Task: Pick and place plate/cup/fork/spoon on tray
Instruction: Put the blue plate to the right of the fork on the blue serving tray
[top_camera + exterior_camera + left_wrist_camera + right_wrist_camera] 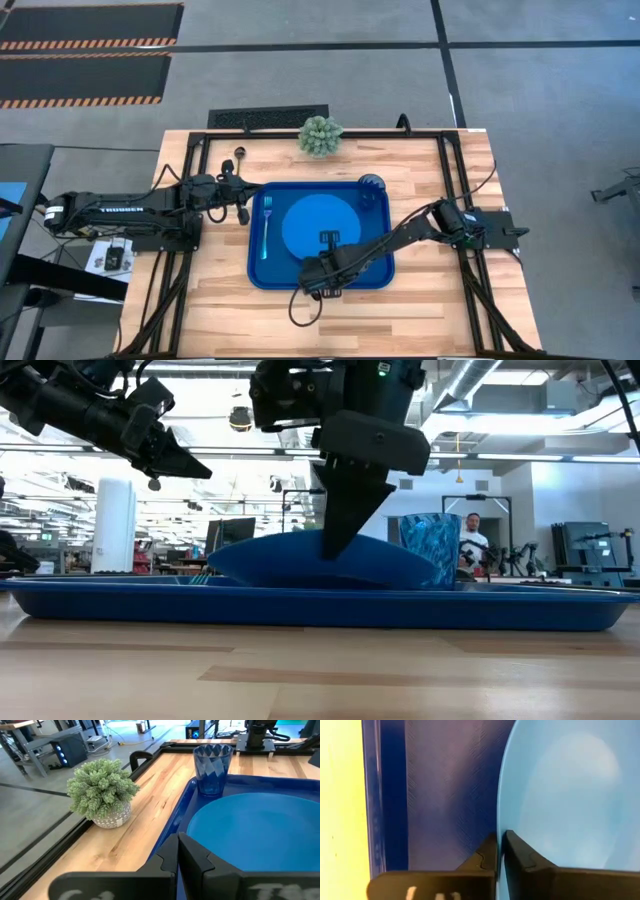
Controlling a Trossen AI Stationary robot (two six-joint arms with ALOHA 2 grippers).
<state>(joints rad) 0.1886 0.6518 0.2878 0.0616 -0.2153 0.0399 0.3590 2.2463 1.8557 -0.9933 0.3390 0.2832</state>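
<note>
High view: the plate (315, 222) on the tray (262, 275) is pinched at its near edge by the right tool (329, 238); the left tool (241, 212) is seen closed, empty.

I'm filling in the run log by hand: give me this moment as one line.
right gripper: shut on plate rim, over tray | left gripper: shut, empty, at tray's left edge | cup, fork: on tray | spoon: on table

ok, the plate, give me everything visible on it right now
The plate is a flat, round, plain bright-blue disc with a smooth matte look, probably plastic. It lies in the middle of the tray, fork to one side and cup by a corner. The right gripper is shut on its rim; in the low view that edge looks lifted.
</note>
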